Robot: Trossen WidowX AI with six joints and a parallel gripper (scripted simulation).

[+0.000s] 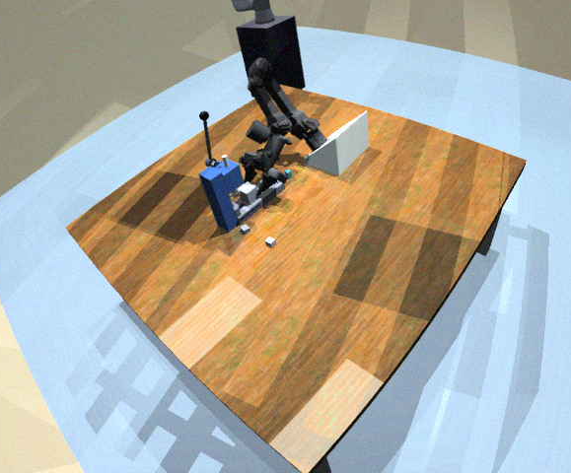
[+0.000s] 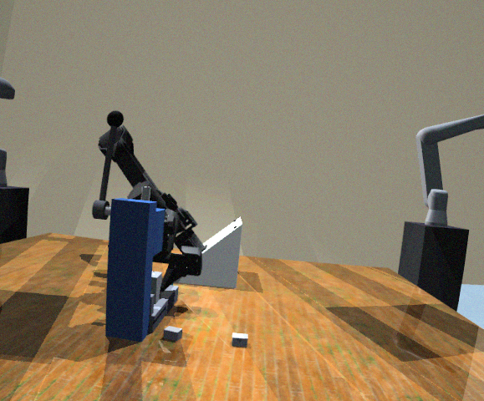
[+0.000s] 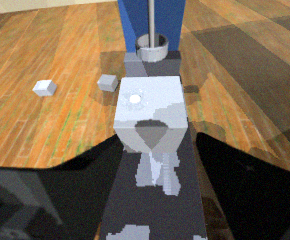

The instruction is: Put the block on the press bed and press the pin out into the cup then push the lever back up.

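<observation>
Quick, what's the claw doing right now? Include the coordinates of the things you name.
Claw [image 3: 159, 137]: open and empty, its black fingers apart, just short of the pale grey square block [image 1: 247, 192] [image 2: 156, 281] [image 3: 151, 102].

From here I see the pale grey, cube-like block [image 3: 150, 105] with a small round white pin end [image 3: 135, 99] on its top face, left of centre. Beyond the block stand a grey cylindrical cup [image 3: 152, 49], a thin grey vertical rod [image 3: 152, 22] and the blue upright press column [image 3: 168, 25]. Two small pale cubes [image 3: 45, 88] [image 3: 107, 82] lie left of the block. My black gripper [image 3: 159, 137] has its fingers spread apart on the block's near side.
</observation>
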